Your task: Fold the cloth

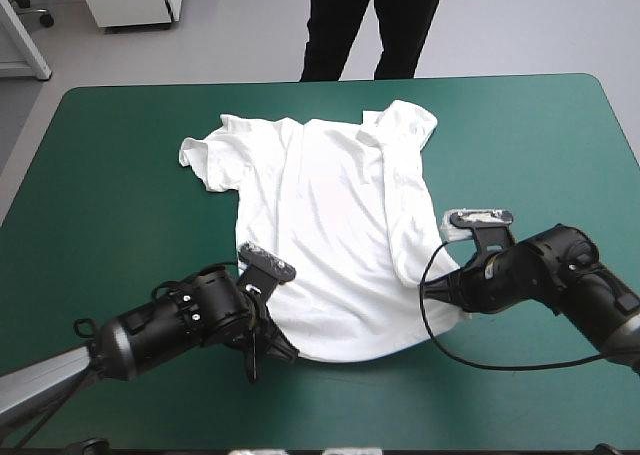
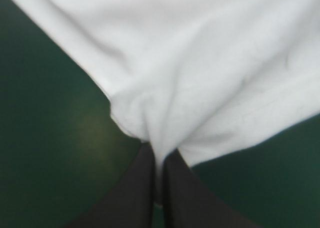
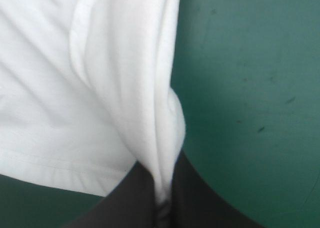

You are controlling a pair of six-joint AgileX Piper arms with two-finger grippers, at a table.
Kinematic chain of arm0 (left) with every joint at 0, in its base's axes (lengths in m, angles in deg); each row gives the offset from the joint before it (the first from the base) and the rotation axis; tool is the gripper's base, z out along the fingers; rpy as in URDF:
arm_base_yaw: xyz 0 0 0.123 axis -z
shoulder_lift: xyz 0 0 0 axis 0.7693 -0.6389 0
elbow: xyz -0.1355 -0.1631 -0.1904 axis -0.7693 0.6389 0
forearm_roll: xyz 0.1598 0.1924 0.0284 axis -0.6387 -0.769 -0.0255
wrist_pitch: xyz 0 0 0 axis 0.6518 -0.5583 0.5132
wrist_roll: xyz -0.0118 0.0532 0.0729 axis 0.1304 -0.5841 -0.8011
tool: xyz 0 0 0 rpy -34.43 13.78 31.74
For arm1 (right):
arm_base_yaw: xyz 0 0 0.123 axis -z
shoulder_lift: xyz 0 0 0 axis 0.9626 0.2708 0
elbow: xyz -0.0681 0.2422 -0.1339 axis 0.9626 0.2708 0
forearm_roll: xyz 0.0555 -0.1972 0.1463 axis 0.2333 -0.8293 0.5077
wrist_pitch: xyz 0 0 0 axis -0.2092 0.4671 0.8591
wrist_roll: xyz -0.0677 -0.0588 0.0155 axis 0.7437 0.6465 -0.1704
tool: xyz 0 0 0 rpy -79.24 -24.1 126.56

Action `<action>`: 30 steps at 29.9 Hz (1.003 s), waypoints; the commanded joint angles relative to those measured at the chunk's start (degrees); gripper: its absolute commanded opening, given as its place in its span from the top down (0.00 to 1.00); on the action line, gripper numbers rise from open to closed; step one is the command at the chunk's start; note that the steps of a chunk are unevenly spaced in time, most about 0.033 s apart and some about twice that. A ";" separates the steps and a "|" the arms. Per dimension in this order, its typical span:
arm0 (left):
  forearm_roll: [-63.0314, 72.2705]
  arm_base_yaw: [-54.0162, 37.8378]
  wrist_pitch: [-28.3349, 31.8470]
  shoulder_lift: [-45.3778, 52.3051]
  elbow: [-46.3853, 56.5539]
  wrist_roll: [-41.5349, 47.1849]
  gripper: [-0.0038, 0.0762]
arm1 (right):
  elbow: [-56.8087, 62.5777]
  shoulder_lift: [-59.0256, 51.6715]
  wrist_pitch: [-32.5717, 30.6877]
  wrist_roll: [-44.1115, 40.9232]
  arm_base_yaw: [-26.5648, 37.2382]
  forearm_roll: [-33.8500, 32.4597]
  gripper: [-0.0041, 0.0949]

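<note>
We are gripping the T-shirt (image 1: 330,235) at both near corners of its hem. Its hem end is lifted off the teal-green cover (image 1: 110,175), and the rest is lying on it around the table's middle. Its collar is pointing toward the far edge and its hem toward the near edge. One sleeve is reaching toward the table's left, and the other is lying bunched at the garment's far right.

Our left gripper (image 1: 270,347) is pinching the hem's left corner. In the left wrist view its black fingers (image 2: 130,193) are standing all but closed, with a fold of white fabric gathering between them.

Our right gripper (image 1: 452,287) is pinching the right corner. Its fingers (image 3: 200,198) are nearly meeting around a ridge of cloth running ahead of them along the shirt's right side.
</note>
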 commanded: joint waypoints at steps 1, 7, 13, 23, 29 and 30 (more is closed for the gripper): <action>-7.48 -1.63 -1.23 5.41 -6.21 3.35 0.96 | -7.54 -2.94 0.82 1.73 0.14 0.13 0.98; -11.02 -11.13 4.13 9.22 -16.60 -2.11 0.96 | -18.53 -3.03 3.86 5.24 0.14 -0.75 0.98; -4.33 -20.89 12.85 9.35 -28.77 -15.71 0.96 | -28.29 -2.80 10.73 9.36 0.14 -1.11 0.98; 1.55 -27.97 29.68 9.35 -44.18 -24.90 0.96 | -40.06 -2.80 24.01 13.19 0.14 -9.82 0.98; 1.45 -27.97 39.82 9.35 -51.20 -26.63 0.96 | -46.32 -2.80 36.42 13.68 0.14 -16.46 0.98; 1.45 -27.97 40.95 9.35 -52.29 -27.06 0.96 | -47.43 -2.71 37.74 14.31 0.14 -16.61 0.98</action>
